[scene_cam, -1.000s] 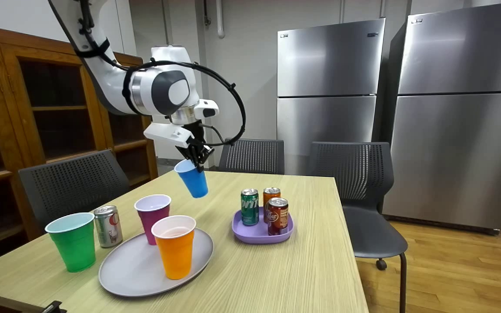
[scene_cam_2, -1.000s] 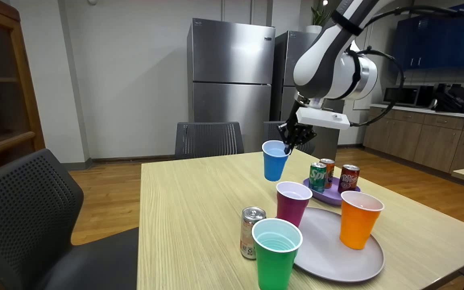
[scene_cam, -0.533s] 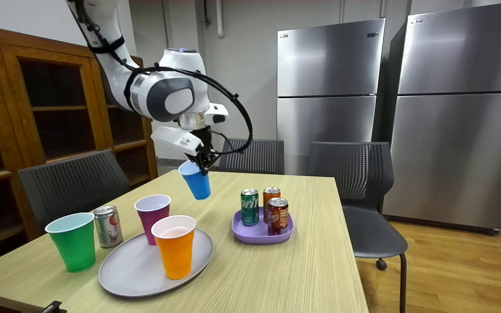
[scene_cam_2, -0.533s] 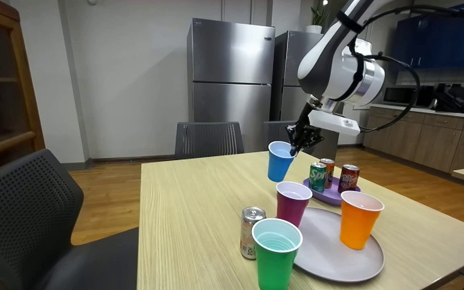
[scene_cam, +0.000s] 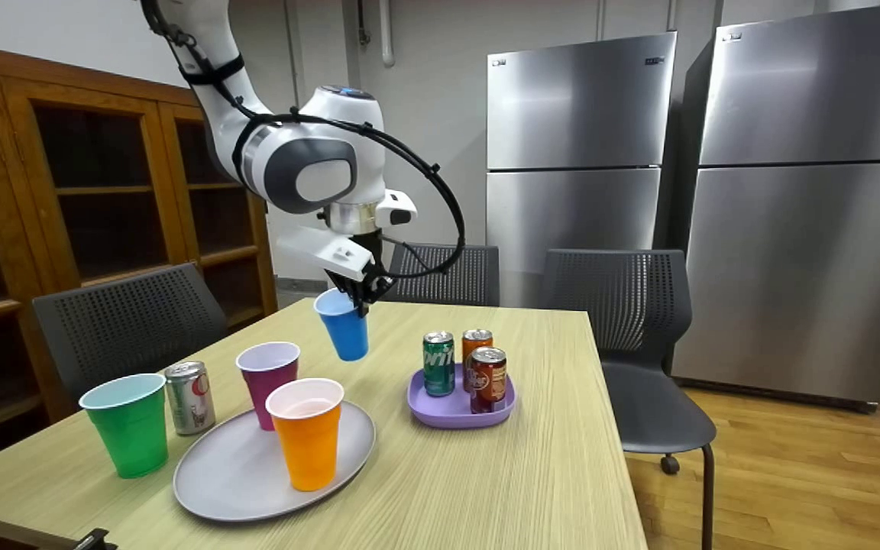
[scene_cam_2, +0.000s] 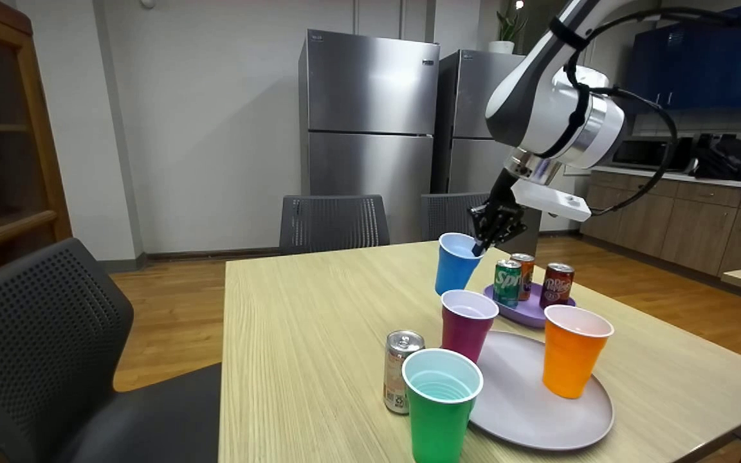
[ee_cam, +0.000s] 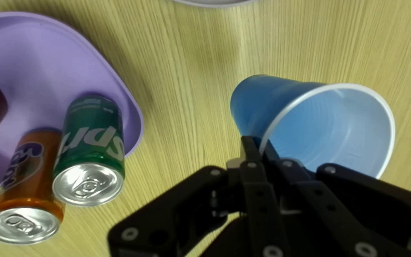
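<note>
Four plastic party cups (scene_cam: pixel 347 336), four soda cans (scene_cam: pixel 438 368); one round plate (scene_cam: pixel 230 473), one purple tray (scene_cam: pixel 432 415); two top-freezer refrigerators (scene_cam: pixel 574 229), three perforated-back chairs (scene_cam: pixel 619 298).

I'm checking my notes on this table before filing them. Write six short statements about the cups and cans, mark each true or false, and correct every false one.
1. The jaws are closed on the blue cup at its rim. True.
2. The Sprite can stands on the purple tray. True.
3. The orange cup stands on the purple tray. False: it stands on the gray plate.
4. The blue cup is perfectly upright. False: it is tilted, as both exterior views show.
5. The green cup stands on the table, off the gray plate. True.
6. The silver can stands on the purple tray. False: it stands on the table, beside the green cup.
</note>
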Available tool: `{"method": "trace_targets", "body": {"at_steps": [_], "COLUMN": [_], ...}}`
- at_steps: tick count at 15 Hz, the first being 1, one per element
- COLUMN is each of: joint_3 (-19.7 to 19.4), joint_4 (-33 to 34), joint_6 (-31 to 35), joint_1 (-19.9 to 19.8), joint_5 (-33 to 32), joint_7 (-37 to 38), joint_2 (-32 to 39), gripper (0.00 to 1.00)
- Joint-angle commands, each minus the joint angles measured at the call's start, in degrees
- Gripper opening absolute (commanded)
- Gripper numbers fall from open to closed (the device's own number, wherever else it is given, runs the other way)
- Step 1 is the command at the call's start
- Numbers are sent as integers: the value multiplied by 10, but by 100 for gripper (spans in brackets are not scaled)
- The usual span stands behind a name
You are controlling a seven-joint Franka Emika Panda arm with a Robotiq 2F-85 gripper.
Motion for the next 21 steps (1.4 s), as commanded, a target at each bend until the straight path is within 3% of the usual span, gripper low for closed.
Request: {"method": "trace_targets", "body": {"at_steps": [1, 10, 21], "joint_3": [6, -88, -120], "joint_4": [-14, -38, -69], "joint_6": [-61, -127, -158], "joint_1": [-14, 39, 62], "joint_5": [0, -30, -38], "joint_7": [-28, -13, -13], "joint_2": [-34, -68, -83], "gripper": [1, 1, 1]}}
